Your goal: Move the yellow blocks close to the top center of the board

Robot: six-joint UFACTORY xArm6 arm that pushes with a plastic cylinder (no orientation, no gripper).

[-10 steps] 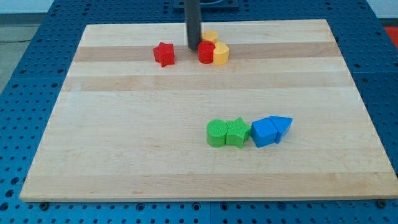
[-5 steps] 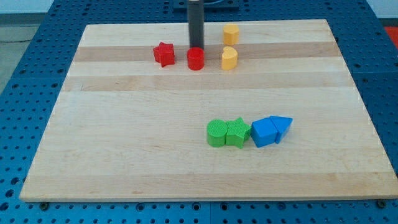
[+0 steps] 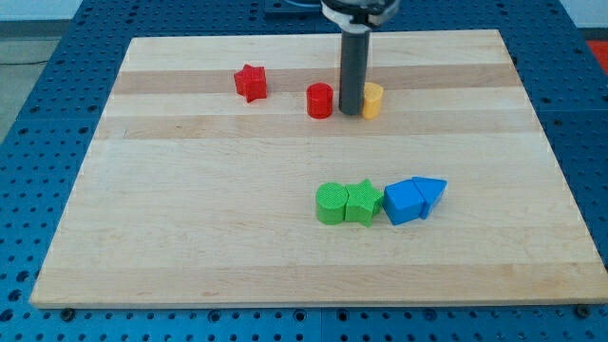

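One yellow block (image 3: 372,99) lies in the upper middle of the wooden board (image 3: 190,209). My tip (image 3: 351,113) stands right against its left side, between it and a red cylinder (image 3: 320,100). The dark rod rises from there to the view's top. Only this one yellow block shows; a second one may be hidden behind the rod.
A red star (image 3: 251,83) lies to the left of the red cylinder. Lower down, a row runs left to right: a green round block (image 3: 332,203), a green star (image 3: 362,201), a blue block (image 3: 404,201) and a blue triangle (image 3: 431,192), all touching.
My tip moved right, from the left of the red cylinder to its right. The red cylinder and the lower yellow block shifted right and down. The upper yellow block no longer shows.
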